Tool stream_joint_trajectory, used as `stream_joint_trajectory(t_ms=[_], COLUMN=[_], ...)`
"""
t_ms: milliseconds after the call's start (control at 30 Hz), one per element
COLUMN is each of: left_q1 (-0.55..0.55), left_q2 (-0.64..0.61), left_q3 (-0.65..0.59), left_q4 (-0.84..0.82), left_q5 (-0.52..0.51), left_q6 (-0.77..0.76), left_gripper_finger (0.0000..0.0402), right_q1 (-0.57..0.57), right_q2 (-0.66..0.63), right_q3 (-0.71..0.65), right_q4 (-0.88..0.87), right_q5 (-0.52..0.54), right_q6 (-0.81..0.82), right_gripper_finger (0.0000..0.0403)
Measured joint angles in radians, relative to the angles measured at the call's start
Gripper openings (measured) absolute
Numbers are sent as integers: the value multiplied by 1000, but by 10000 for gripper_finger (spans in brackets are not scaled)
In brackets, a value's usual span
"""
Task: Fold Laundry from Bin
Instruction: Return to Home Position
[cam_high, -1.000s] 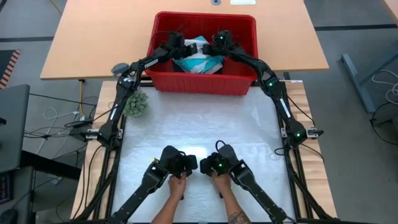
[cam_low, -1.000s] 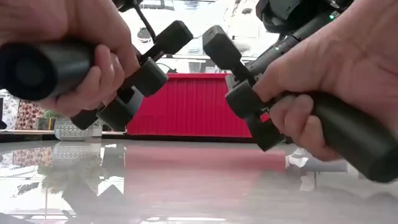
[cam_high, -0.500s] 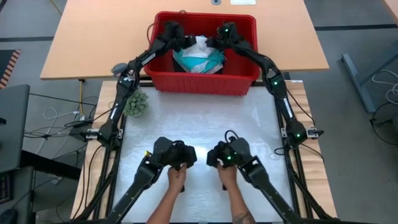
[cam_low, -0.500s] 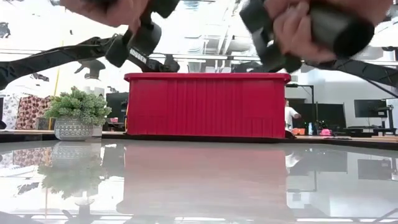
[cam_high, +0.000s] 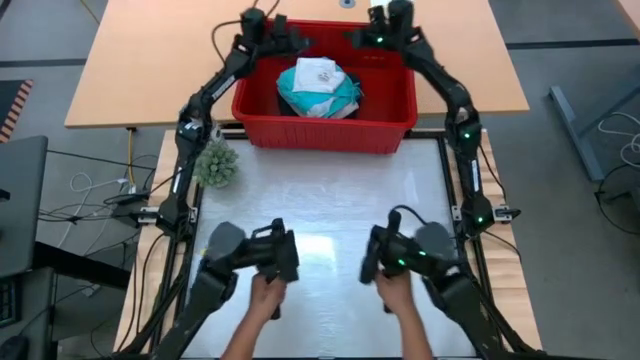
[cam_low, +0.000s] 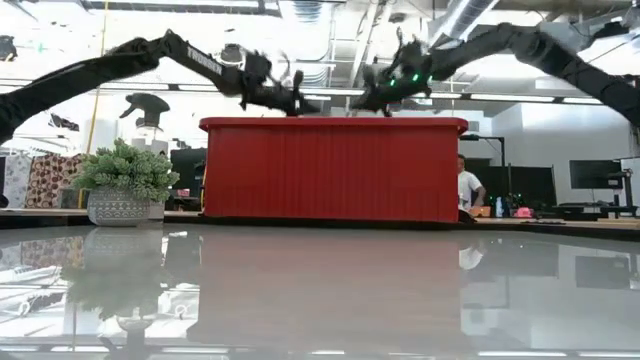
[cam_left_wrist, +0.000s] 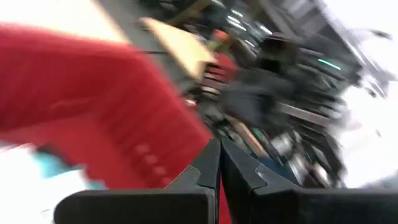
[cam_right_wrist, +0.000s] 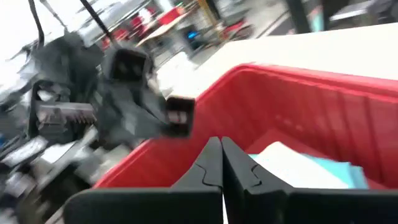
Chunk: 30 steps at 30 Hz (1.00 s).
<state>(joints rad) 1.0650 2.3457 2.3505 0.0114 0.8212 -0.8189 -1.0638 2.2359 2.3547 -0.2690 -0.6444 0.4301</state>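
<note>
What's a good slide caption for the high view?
Folded teal and white laundry stacked in the red bin, left end effector and right end effector hovering shut over its far end.

The left arm (cam_high: 215, 80) and right arm (cam_high: 440, 80) are dark, slender, jointed links. Green indicator lights (cam_high: 465, 122) dot the right arm; white lettering (cam_low: 200, 62) marks the left. The left end effector (cam_left_wrist: 219, 146) and right end effector (cam_right_wrist: 221, 144) have black, angular fingers (cam_left_wrist: 193, 177).

One bin (cam_high: 320, 132), one plant (cam_high: 217, 166), one stack of garments (cam_high: 321, 76).
</note>
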Motion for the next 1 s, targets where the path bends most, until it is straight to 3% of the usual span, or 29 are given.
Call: stream_joint_trajectory(t_ms=[167,433,633,800,1000], left_q1=[-21,-90,-112,-117,-124], left_q2=[-174,-485,-671,-780,-841], left_q3=[3,3,2,3,0], left_q4=[-47,-295,-558,-804,-959], left_q5=[98,-44,-68,-3,168], left_q6=[152,518,660,800,913], left_gripper_finger=[0,0,0,0,0], right_q1=[-1,24,90,226,441], right_q2=[-140,-373,-559,-666,-722], right_q3=[0,0,2,-10,-131], right_q4=[-160,-569,-837,-896,-834], right_q5=[-135,-287,-298,-300,-302], right_q6=[-104,-361,-548,-664,-704], right_gripper_finger=[32,28,32,32,22])
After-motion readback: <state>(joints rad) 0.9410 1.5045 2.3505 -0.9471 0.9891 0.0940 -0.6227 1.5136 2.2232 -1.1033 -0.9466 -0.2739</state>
